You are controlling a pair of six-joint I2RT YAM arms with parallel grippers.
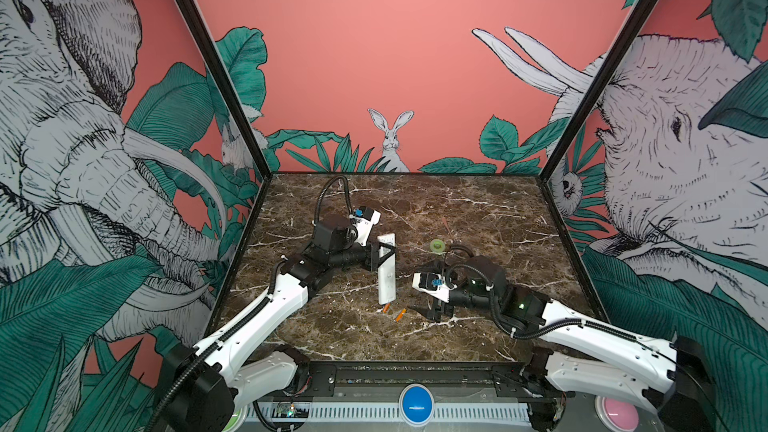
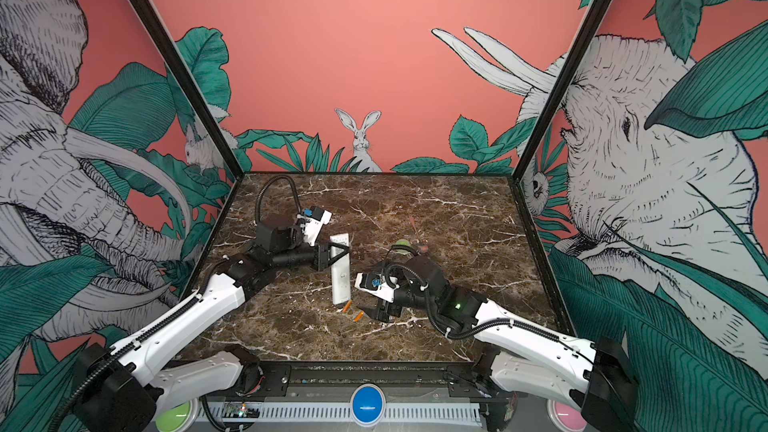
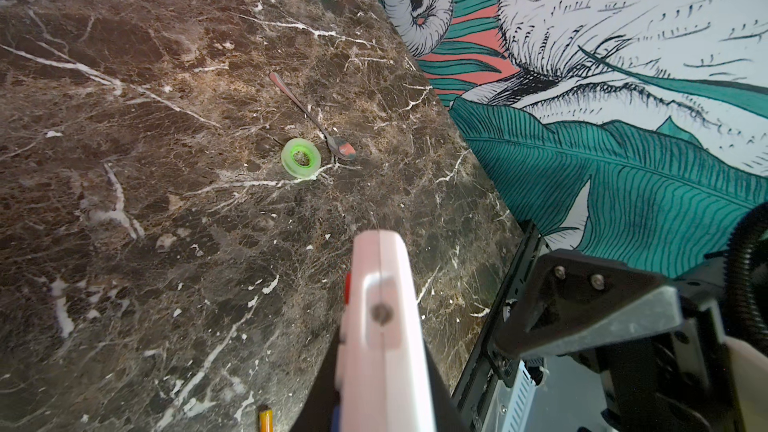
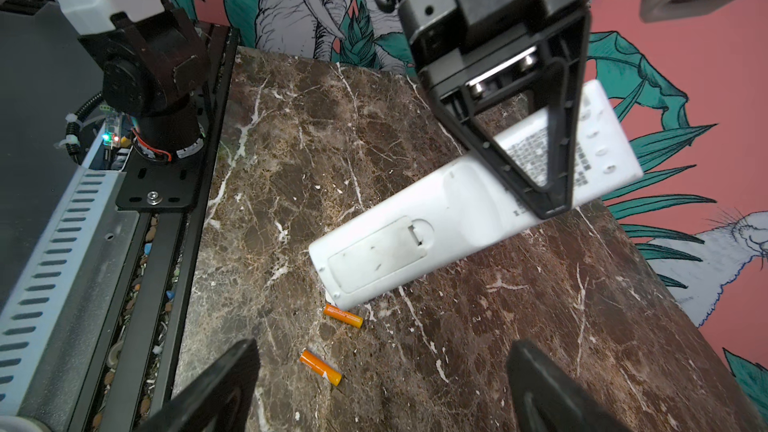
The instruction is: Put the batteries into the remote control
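Observation:
My left gripper [image 1: 384,253] is shut on the white remote control [image 1: 386,268], gripping it across its width a little beyond the middle. In the right wrist view the remote control [image 4: 415,243] shows its plain back with the battery cover closed, and its near end is held well above the table. Two orange batteries [image 4: 343,316] [image 4: 320,367] lie on the marble just past that end, also seen in both top views [image 1: 400,315] [image 2: 348,306]. Right of the batteries, my right gripper [image 4: 382,392] hovers open and empty, its fingers [image 1: 409,307] wide apart.
A green tape roll [image 3: 301,158] and a metal spoon [image 3: 316,118] lie on the table behind my right arm. Patterned walls enclose the marble table [image 1: 478,209] on three sides. A black rail [image 1: 415,371] runs along the front edge.

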